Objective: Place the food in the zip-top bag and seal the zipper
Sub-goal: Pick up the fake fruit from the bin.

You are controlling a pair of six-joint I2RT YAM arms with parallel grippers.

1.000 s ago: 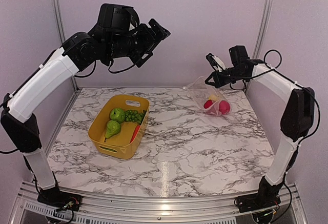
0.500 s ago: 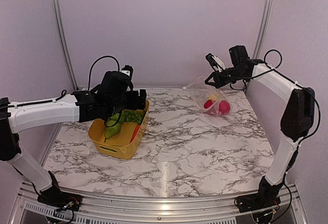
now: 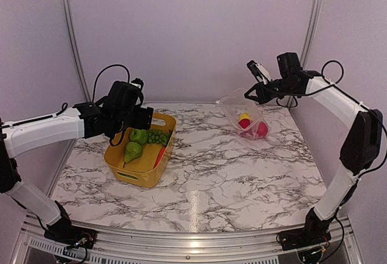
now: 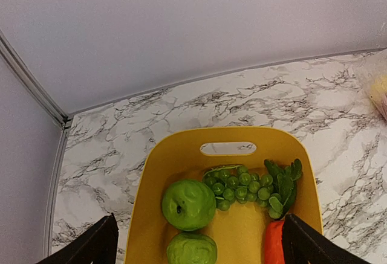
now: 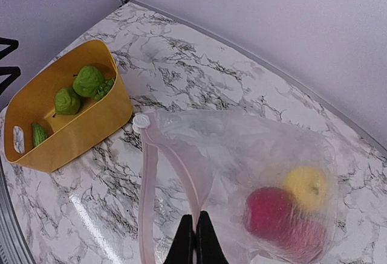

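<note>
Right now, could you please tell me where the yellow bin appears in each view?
Top external: yellow bin left of centre.
Left wrist: yellow bin bottom centre, cut off below.
Right wrist: yellow bin at the left side.
Shared landmark: the green apple inside it.

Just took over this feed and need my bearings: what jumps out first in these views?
At the far right, the clear crinkly plastic bag is held up by its pink-edged mouth in the shut right tool, a red toy fruit and a yellow toy fruit inside. At the left, the yellow rectangular plastic bin holds a green toy apple and green grapes, with the open left tool above it.
</note>
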